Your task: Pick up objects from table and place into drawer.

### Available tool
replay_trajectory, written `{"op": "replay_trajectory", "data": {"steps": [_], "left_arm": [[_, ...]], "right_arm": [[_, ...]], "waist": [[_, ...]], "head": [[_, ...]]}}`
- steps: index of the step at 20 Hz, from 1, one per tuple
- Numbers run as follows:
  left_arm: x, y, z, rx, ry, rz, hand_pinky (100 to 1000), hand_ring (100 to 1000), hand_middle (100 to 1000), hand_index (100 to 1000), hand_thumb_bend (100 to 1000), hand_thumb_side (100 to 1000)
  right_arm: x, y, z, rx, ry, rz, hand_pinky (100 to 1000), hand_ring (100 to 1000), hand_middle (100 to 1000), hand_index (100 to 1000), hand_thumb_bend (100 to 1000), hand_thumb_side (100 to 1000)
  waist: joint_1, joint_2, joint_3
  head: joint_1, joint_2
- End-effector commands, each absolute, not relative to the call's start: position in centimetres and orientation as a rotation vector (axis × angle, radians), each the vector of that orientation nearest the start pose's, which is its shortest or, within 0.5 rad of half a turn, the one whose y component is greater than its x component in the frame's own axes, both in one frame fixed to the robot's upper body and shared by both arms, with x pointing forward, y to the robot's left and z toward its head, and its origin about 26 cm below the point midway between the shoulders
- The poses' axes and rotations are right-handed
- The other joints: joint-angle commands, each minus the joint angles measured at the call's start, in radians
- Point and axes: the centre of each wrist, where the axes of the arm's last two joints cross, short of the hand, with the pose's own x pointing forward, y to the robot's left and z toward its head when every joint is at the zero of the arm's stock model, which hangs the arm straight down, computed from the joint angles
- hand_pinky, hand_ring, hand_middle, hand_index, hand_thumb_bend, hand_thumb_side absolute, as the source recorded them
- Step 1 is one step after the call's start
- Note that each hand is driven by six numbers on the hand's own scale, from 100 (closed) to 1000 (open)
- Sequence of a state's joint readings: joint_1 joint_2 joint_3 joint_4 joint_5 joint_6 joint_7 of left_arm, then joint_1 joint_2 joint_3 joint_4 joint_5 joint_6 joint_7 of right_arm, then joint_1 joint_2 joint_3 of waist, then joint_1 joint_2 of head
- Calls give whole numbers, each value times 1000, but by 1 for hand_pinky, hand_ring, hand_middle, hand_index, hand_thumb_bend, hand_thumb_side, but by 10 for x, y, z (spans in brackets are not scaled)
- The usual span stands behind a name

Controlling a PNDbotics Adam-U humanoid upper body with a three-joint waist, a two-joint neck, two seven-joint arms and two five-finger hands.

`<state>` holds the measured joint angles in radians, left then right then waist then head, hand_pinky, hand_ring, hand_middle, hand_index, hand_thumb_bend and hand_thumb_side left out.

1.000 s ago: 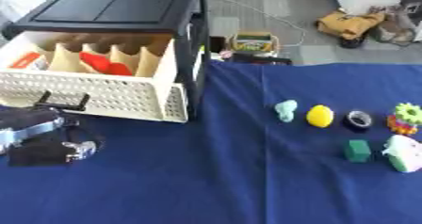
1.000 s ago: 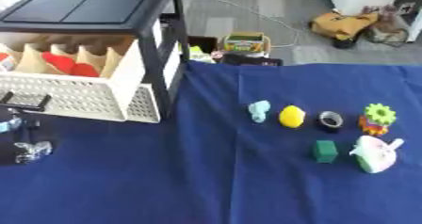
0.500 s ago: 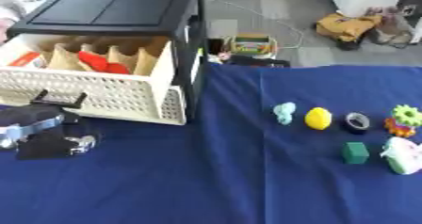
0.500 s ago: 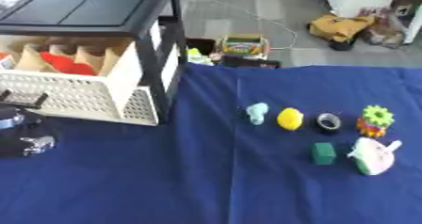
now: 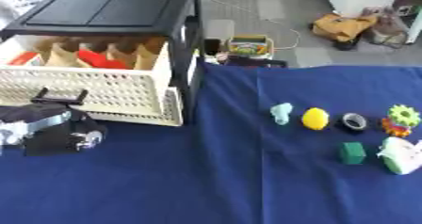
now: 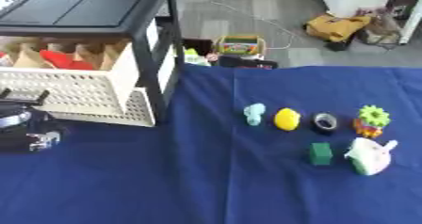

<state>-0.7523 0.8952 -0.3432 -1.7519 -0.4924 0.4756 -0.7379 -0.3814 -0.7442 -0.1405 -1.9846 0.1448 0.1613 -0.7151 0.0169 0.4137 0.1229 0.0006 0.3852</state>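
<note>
The white lattice drawer (image 5: pixel 91 89) stands pulled out of the black cabinet (image 5: pixel 107 6), with red things (image 5: pixel 97 58) and tan dividers inside. My left hand (image 5: pixel 51 128) is above the blue cloth at the drawer's front left, its top overlapping the front wall. On the right of the cloth lie a pale teal piece (image 5: pixel 282 113), a yellow lemon (image 5: pixel 315 118), a black ring (image 5: pixel 354 121), a green gear (image 5: pixel 404 115) on an orange piece, a green cube (image 5: pixel 352 153) and a white-and-green object (image 5: pixel 401 155). My right hand does not show.
The blue table cloth (image 5: pixel 231 180) ends at the far edge, where a colourful box (image 5: pixel 250 46) stands on the floor. Bags (image 5: pixel 350 28) and a white unit lie farther back. The cabinet takes up the table's left rear.
My left hand has crept slightly right toward the drawer's front. The drawer looks a little less far out than before. The objects on the right have not moved.
</note>
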Motion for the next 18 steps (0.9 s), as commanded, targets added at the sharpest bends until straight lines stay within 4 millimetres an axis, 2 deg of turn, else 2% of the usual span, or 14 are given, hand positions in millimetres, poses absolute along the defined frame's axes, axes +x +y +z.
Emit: {"op": "replay_trajectory", "data": {"steps": [1,9,18], "left_arm": [[346,269,316,835,-1192,-1399,363,530,572,841,139,1000],[351,266,326,896,-1247,-1353,356,508,549,818,117,1000],[377,269,325,907,-1201,-1316,345,494,533,800,116,1000]], "right_arm": [[286,-336,301,1600,3190,227,625,650,593,715,100,1000],[286,-336,301,1595,3198,224,625,648,591,712,100,1000],[286,-335,301,1583,3208,224,625,647,589,711,100,1000]], "waist": [[2,-20,0],[6,-19,-2],[7,-18,-7]], "head": [[-3,-9],[-13,-8],[-14,-8]]}}
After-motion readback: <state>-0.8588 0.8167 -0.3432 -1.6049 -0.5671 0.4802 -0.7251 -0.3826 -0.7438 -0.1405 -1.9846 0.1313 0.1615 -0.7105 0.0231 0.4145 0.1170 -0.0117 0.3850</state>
